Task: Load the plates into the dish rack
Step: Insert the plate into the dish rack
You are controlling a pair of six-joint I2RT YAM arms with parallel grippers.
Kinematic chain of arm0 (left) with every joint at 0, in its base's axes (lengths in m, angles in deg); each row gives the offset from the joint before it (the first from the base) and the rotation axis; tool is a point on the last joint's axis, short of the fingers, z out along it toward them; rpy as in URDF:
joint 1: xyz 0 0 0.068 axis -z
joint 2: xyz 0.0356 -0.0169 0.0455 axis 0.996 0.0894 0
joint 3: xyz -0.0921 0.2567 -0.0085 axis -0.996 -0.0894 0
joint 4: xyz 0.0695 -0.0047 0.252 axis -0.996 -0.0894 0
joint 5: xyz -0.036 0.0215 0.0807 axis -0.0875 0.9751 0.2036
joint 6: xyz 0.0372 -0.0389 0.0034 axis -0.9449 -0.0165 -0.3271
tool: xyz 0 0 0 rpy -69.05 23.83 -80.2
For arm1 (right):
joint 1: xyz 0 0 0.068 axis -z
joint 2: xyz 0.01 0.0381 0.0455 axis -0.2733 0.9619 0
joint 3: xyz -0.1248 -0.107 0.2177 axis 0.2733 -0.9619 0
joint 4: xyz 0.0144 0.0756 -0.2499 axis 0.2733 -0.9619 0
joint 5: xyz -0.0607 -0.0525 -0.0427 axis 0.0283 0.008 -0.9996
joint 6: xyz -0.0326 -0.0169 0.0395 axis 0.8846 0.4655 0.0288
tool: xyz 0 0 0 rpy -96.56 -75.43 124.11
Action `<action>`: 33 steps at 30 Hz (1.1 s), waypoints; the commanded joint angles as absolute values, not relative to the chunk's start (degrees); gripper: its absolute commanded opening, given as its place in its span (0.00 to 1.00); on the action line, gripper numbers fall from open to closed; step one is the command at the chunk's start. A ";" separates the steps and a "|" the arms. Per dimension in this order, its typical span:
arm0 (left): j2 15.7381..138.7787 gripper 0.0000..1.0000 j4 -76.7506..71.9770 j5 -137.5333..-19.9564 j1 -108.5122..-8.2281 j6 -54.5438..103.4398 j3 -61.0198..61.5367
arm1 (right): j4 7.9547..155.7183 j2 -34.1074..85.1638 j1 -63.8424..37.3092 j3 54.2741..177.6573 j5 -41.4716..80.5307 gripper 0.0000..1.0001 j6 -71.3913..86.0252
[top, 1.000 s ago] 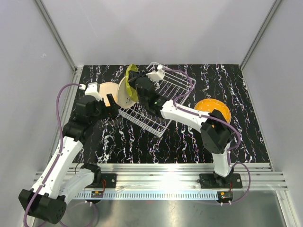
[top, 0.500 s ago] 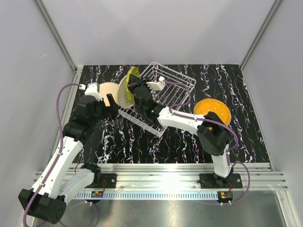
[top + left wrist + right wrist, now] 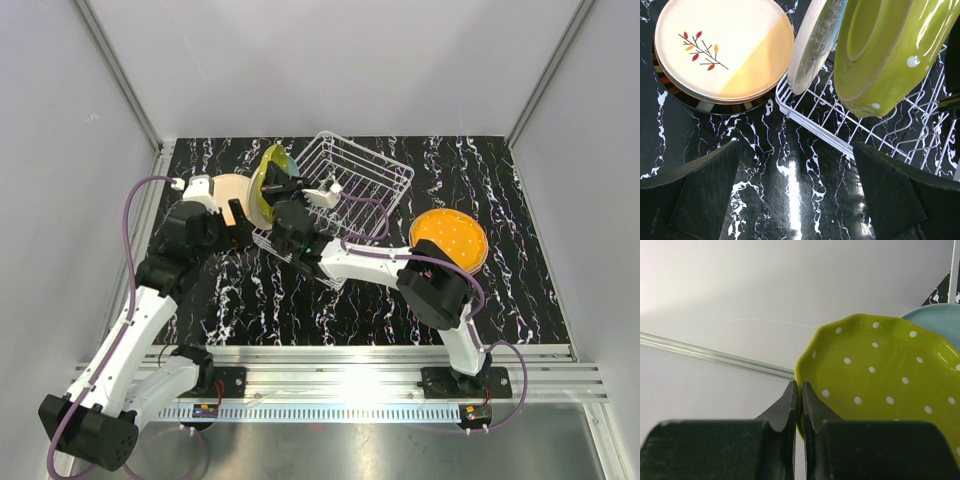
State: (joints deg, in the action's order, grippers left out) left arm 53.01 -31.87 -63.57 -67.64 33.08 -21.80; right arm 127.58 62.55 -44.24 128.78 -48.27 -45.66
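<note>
My right gripper [image 3: 285, 187] is shut on the rim of the yellow-green plate [image 3: 264, 178], holding it on edge over the left end of the white wire dish rack [image 3: 365, 180]. In the right wrist view the jaws [image 3: 800, 395] pinch the dotted rim of that plate [image 3: 880, 375]. In the left wrist view the yellow-green plate [image 3: 885, 55] hangs over the rack [image 3: 865, 137], beside a cream-blue plate [image 3: 812, 45] standing on edge in it. A peach sprig plate [image 3: 722, 50] tops a low stack left of the rack. My left gripper [image 3: 800, 200] is open and empty above the table.
An orange dotted plate [image 3: 450, 238] lies flat on the black marbled table, right of the rack. A dark plate rim [image 3: 715, 106] shows under the peach plate. Grey walls enclose the table on three sides. My left gripper [image 3: 232, 218] hovers between the stack and the rack.
My right arm has turned the yellow-green plate a little over the rack's left end, next to the cream-blue plate. The left arm has barely moved.
</note>
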 commanded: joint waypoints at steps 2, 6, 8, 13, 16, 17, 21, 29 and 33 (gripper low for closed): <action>53.27 0.99 -30.24 -61.78 -67.03 33.43 -22.16 | 143.16 61.17 -44.61 129.63 -53.15 0.00 -48.35; 53.18 0.99 -30.33 -61.43 -66.94 33.52 -22.25 | 143.60 61.95 -44.69 129.36 -53.50 0.00 -50.29; 53.18 0.99 -30.42 -61.17 -66.85 33.52 -22.16 | 143.60 62.13 -44.61 129.10 -53.42 0.00 -51.52; 53.00 0.99 -30.51 -60.38 -66.76 33.61 -22.08 | 141.24 60.99 -44.78 126.91 -52.98 0.00 -53.98; 52.48 0.99 -29.98 -61.07 -66.76 33.26 -21.99 | 139.13 59.06 -44.78 124.62 -52.80 0.00 -54.16; 52.22 0.99 -28.76 -62.73 -66.76 33.00 -22.25 | 136.42 58.36 -44.78 124.10 -52.62 0.00 -54.16; 50.02 0.99 -24.45 -67.22 -66.76 31.68 -23.57 | 125.26 53.97 -44.70 122.95 -51.31 0.00 -56.18; 51.42 0.99 -21.46 -73.90 -66.76 30.01 -23.48 | 122.06 49.83 -42.59 117.24 -44.47 0.00 -56.35; 53.61 0.99 -22.33 -73.56 -66.76 29.48 -22.52 | 121.11 47.47 -40.22 113.90 -38.30 0.00 -57.94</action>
